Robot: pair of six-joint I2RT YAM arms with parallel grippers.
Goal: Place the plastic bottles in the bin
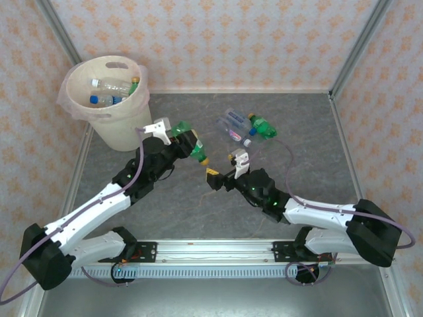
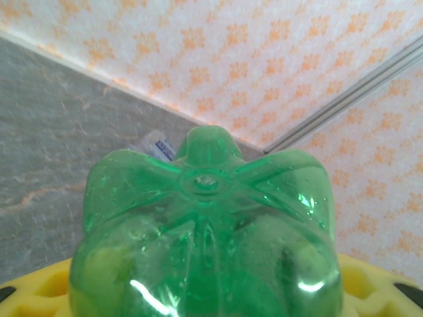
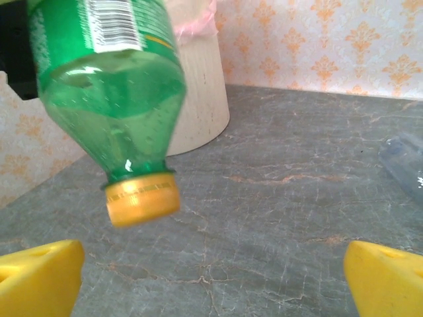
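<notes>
My left gripper (image 1: 186, 141) clamps a green bottle (image 3: 109, 79), held clear of the worktop (image 1: 317, 132), just beside the bin (image 1: 122, 132). My right gripper (image 3: 211, 277) gapes wide near its yellow cap, holding nothing. I judge this 1 is mid-carry. Next, I swing left above the rim, then let go.

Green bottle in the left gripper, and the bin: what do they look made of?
Green bottle: seemingly thin translucent plastic, glossy, with bright highlights and moulded ribs; cap matte yellow plastic. Bin: opaque cream plastic, smooth dull wall, with a thin pinkish film liner over the rim.
</notes>
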